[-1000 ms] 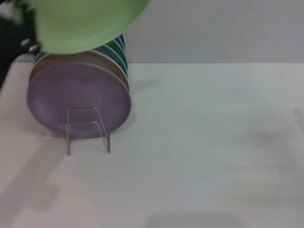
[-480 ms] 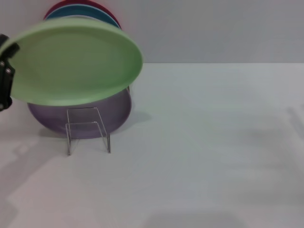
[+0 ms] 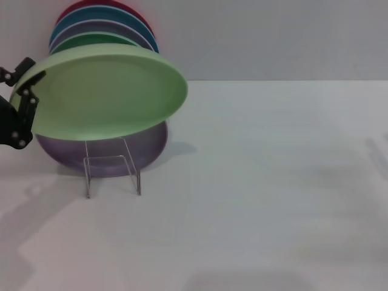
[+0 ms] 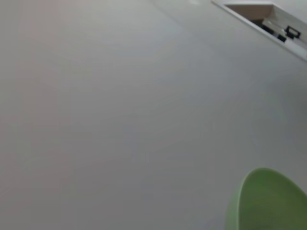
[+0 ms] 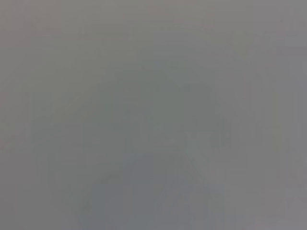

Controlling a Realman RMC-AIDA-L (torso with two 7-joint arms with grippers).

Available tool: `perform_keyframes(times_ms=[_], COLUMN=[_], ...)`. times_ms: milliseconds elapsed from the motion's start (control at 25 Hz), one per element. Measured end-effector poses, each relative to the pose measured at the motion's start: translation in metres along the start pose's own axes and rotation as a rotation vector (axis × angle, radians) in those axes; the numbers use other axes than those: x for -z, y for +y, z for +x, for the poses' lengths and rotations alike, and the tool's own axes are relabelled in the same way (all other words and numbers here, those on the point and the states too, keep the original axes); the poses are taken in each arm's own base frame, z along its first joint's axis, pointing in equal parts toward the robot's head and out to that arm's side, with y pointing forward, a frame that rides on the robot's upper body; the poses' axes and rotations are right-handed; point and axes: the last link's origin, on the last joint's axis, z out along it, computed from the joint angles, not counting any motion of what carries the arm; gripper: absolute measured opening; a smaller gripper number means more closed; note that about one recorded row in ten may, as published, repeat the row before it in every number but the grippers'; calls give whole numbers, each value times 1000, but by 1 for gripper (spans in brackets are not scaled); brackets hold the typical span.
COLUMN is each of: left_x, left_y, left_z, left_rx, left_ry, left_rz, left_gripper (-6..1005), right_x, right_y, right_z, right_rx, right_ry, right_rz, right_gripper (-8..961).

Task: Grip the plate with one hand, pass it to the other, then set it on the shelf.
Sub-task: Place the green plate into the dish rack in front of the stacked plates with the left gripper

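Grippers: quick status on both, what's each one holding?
Left gripper: shut on the pale green plate's rim, held up in front of the plate stack.
Right gripper: not in view.

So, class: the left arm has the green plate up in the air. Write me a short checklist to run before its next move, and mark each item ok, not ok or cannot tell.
1. Green plate gripped at its rim by the left pincer: ok.
2. Plate off the table: ok, it hangs tilted in front of the purple plate.
3. Right pincer in place to take it: not ok, it is nowhere in view.
4. Clear stand upright and free: ok.
5. Stacked plates behind undisturbed: cannot tell, partly hidden.
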Motion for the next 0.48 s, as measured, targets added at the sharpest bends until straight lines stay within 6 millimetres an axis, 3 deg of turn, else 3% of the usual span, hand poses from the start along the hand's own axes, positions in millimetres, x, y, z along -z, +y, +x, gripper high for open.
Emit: perform_keyframes(times_ms=[480], left_x=[1], left_y=[12], left_z=[-11], left_rx=[-53], left_ry=[-81], left_rz=[-46], left_gripper=[76], right_x=[-2], right_y=[5], right_z=[-2], right_rx=[21], right_ry=[-15], right_rz=[-37], right_gripper=[541])
